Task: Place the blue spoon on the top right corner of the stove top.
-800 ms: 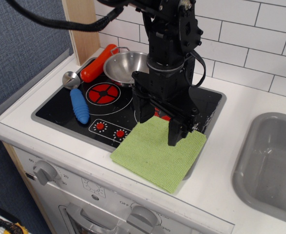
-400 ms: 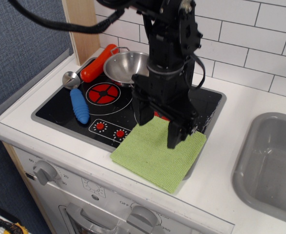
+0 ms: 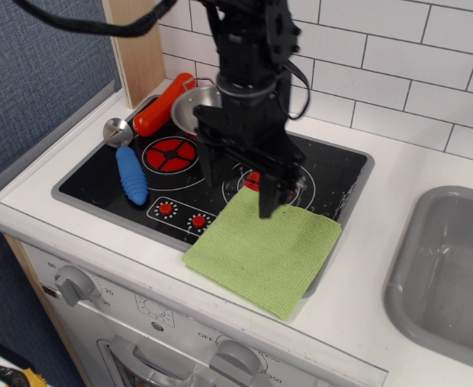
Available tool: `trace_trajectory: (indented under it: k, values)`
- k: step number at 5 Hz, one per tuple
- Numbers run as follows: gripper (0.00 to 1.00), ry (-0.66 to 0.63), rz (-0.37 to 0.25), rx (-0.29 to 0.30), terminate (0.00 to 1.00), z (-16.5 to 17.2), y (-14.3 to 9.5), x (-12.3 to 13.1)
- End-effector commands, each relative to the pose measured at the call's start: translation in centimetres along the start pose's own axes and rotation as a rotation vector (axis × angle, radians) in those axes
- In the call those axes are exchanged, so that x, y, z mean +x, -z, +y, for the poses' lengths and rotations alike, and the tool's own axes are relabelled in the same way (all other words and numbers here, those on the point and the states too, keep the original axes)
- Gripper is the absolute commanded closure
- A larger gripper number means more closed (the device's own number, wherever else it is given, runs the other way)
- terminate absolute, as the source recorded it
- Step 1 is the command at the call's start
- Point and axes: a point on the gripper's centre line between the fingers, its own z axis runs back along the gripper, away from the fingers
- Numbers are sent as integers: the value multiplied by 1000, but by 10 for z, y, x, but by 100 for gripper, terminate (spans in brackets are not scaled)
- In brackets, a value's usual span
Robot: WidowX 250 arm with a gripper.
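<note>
The blue spoon [image 3: 130, 174] lies on the left part of the black stove top [image 3: 99, 184], its ribbed blue handle toward the front and its silver bowl [image 3: 117, 131] at the back left. My gripper [image 3: 238, 192] hangs above the middle of the stove top, to the right of the spoon and apart from it. Its two black fingers [image 3: 268, 193] point down, stand apart and hold nothing. The arm hides part of the right burner.
A steel pot [image 3: 192, 110] with metal handles sits at the stove's back left. A green cloth [image 3: 263, 247] covers the stove's front right corner and the counter edge. A grey sink [image 3: 450, 274] is at the right. A white tiled wall stands behind.
My gripper has moved left, from above the cloth's back edge to above the middle of the stove top. The spoon, pot and cloth have not moved.
</note>
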Motion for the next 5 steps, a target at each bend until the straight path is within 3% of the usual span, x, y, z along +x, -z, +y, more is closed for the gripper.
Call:
trace_trajectory:
  k: [1,2,3,5]
  values:
    - [0,-429,-52,93,0,91,-10,-9]
    - [0,-627,-50,118,0,130,-7,-33]
    - [0,-724,-54,109,0,146,1,-40]
    - [0,-752,-45,142,0,150,26,-26]
